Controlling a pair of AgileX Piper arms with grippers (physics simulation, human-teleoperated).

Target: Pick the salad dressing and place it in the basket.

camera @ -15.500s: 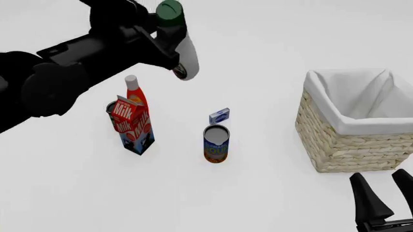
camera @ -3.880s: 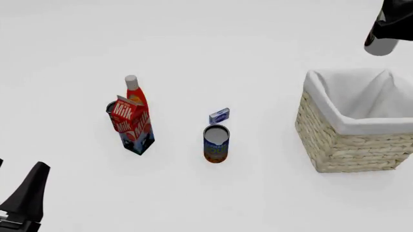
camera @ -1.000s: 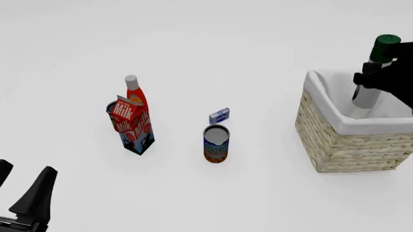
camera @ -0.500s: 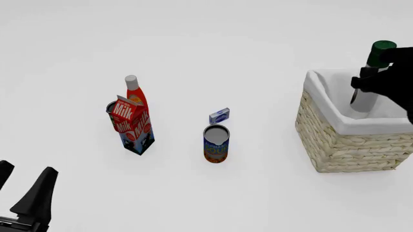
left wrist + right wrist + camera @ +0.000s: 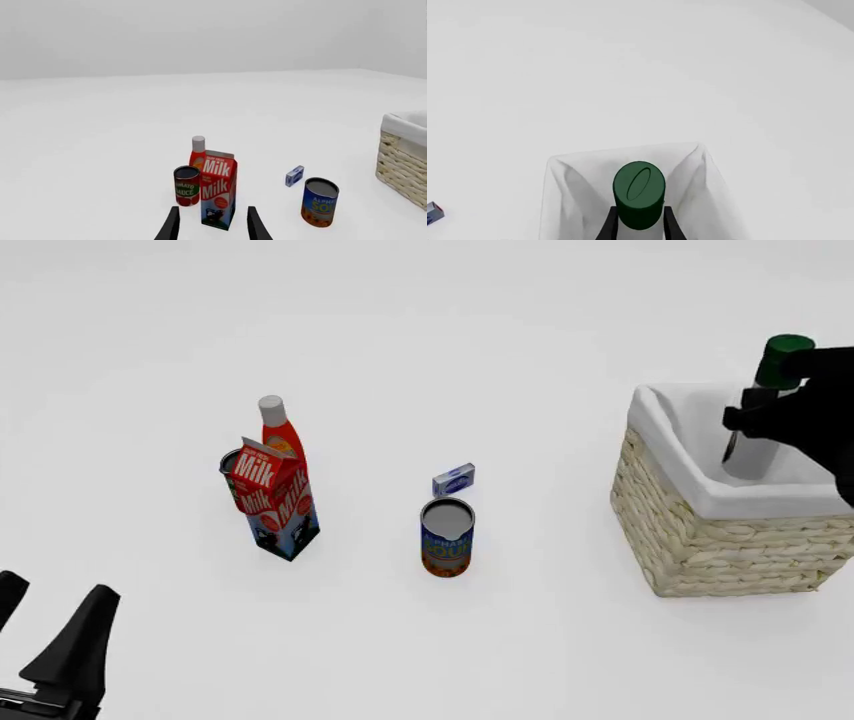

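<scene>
While the right hand hangs over the basket, its fingers are clamped on the neck of the salad dressing, whose green cap stands above the rim and whose white body dips down inside the cloth liner. In the right wrist view the cap sits between the two fingers, with the liner's folded corners spread out beyond it, so the bottle looks placed over the basket's opening and not over its edge. Whether its base touches the basket floor cannot be told from these pictures.

The chief risk is in the release. If the bottle is let go while its base hangs clear of the floor, it may drop, tip and come to lie on its side, though the basket walls would likely keep it in. In the front view it sits toward the basket's middle, but a sideways drift could catch the belly on the liner's rim and drag the cloth or nudge the basket on the worktop.

Well apart from the basket, the left hand idles with its fingers spread and nothing between them. The milk carton, red bottle and soup can stand clear of the basket and are not threatened.
</scene>
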